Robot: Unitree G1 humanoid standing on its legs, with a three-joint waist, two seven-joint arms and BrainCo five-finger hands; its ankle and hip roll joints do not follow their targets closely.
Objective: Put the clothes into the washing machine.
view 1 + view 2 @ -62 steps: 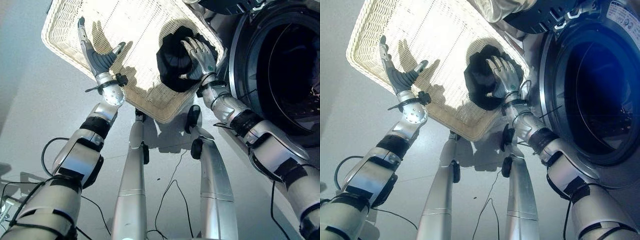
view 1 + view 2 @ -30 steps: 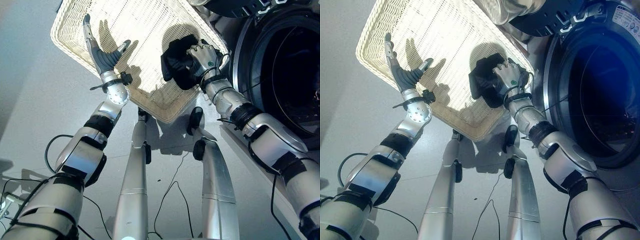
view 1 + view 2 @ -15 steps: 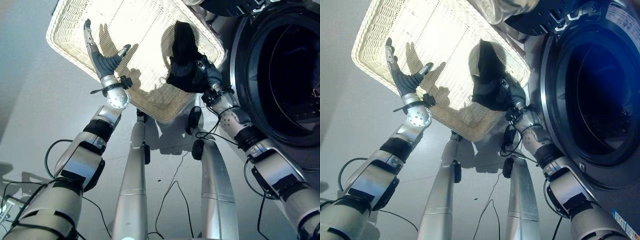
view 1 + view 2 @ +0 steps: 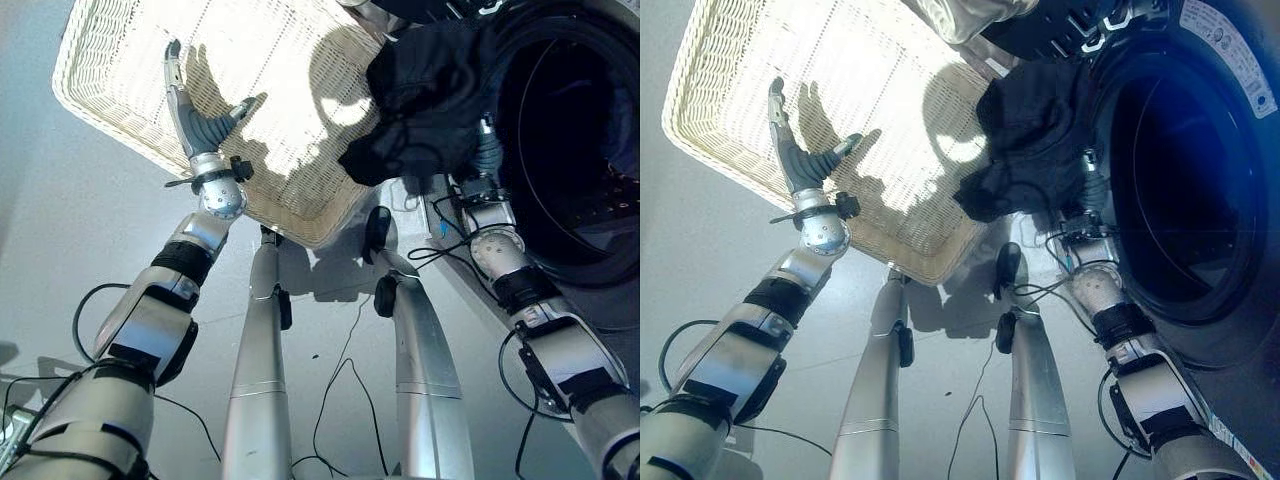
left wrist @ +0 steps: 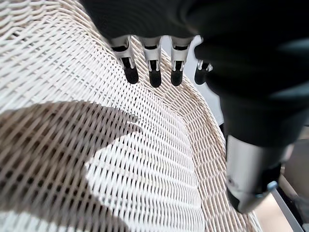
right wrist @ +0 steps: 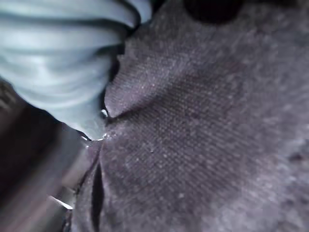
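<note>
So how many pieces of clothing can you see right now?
1: a black garment bunched over the right hand, lifted beside the washing machine's open drum. The wicker basket looks bare; more may be hidden inside the drum.

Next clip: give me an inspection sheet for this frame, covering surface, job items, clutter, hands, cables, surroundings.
Surface: pale grey floor.
Job's things: black garment lifted clear of the white wicker basket, bunched at the rim of the washing machine opening, not yet inside the dark drum. No other clothes seen in the basket.
Clutter: nothing seen.
Hands: left hand open, fingers straight, raised over the basket. Right hand behind the garment, carrying it; fingers hidden by the cloth.
Cables: nothing seen apart from the robot's own.
Surroundings: washing machine door stands open; a pale object shows at the top edge, cannot tell what.
</note>
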